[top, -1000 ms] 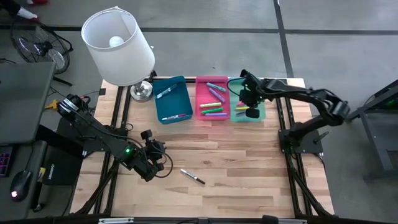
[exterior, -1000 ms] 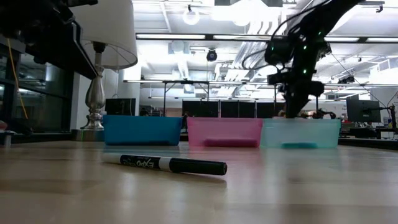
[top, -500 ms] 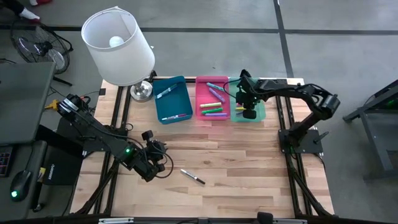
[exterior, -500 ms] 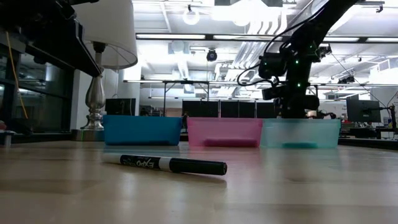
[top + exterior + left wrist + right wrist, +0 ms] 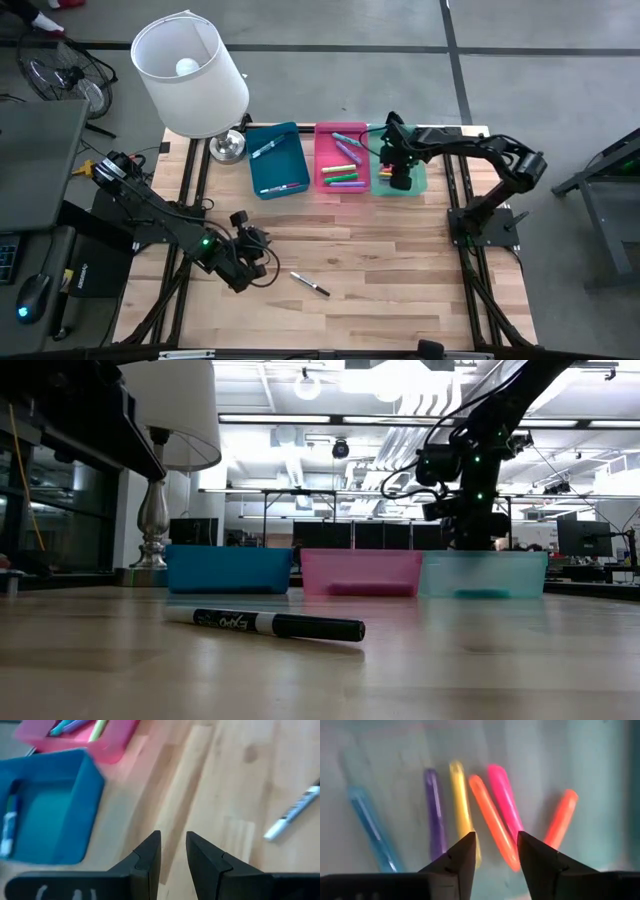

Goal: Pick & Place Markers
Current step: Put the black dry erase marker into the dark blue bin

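my right gripper (image 5: pixel 401 181) hangs over the green tray (image 5: pixel 416 185) at upper right, fingers spread, empty above the markers (image 5: pixel 492 822). my left gripper (image 5: pixel 262 256), slightly parted, hovers at lower left near a black marker (image 5: pixel 310 285).

A white-shaded lamp (image 5: pixel 190 73) stands at the far left corner of the wooden table (image 5: pixel 400 260), its silver base (image 5: pixel 227 146) just left of the trays. Three trays sit in a row along the far edge: a blue tray (image 5: pixel 277 160) on the left, a pink tray (image 5: pixel 341 157) in the middle, a green tray (image 5: pixel 414 178) on the right, side by side. From table height they line up the same way, with ceiling lights and desks with monitors in the room behind. Left of the table, off its edge, a fan (image 5: pixel 62 78) sits on the grey floor.
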You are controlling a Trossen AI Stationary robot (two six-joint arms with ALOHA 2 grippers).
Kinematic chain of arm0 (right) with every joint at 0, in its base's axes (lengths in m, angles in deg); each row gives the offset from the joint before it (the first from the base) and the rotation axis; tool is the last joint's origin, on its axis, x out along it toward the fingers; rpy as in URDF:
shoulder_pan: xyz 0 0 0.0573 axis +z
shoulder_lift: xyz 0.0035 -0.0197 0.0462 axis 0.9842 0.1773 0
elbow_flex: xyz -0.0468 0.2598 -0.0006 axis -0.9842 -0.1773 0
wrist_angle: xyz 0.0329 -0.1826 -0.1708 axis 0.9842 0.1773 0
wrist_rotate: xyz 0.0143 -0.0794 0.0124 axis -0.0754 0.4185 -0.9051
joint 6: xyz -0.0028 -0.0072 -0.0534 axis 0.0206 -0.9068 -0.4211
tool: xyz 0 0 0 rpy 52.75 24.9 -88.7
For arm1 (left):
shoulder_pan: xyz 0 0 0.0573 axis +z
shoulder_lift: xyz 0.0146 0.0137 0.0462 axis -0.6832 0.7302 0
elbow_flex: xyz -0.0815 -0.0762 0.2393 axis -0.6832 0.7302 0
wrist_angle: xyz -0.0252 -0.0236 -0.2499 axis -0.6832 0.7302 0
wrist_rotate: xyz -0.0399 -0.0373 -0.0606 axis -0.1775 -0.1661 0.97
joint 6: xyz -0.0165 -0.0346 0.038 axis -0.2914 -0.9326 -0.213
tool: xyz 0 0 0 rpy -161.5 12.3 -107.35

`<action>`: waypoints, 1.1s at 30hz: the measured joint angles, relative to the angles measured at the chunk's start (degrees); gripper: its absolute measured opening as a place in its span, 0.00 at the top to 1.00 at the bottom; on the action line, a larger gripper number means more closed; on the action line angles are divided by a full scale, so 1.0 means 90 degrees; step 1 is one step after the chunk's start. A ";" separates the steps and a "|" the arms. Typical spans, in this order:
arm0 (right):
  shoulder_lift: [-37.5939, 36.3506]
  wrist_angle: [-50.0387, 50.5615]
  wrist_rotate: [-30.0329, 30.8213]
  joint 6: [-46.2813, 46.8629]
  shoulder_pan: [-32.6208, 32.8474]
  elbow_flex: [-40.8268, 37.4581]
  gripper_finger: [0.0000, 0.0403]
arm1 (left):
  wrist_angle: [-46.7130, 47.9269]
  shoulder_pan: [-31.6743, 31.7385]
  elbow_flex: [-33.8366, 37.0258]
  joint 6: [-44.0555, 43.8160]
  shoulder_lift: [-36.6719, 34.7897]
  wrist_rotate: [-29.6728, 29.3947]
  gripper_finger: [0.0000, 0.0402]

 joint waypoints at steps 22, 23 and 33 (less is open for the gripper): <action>-0.2346 0.1688 -0.0578 0.0911 0.0741 0.0022 0.60 | -0.2492 0.1638 -0.0025 0.3571 0.0437 0.3128 0.78; -0.2384 0.1726 -0.0608 0.1003 0.0839 0.0022 0.60 | -0.2492 0.1673 -0.0062 0.3730 0.0528 0.3141 0.78; -0.2504 0.1953 -0.0622 0.1532 0.1681 0.0022 0.60 | -0.2314 0.1830 -0.0852 0.4495 0.1675 0.4031 0.69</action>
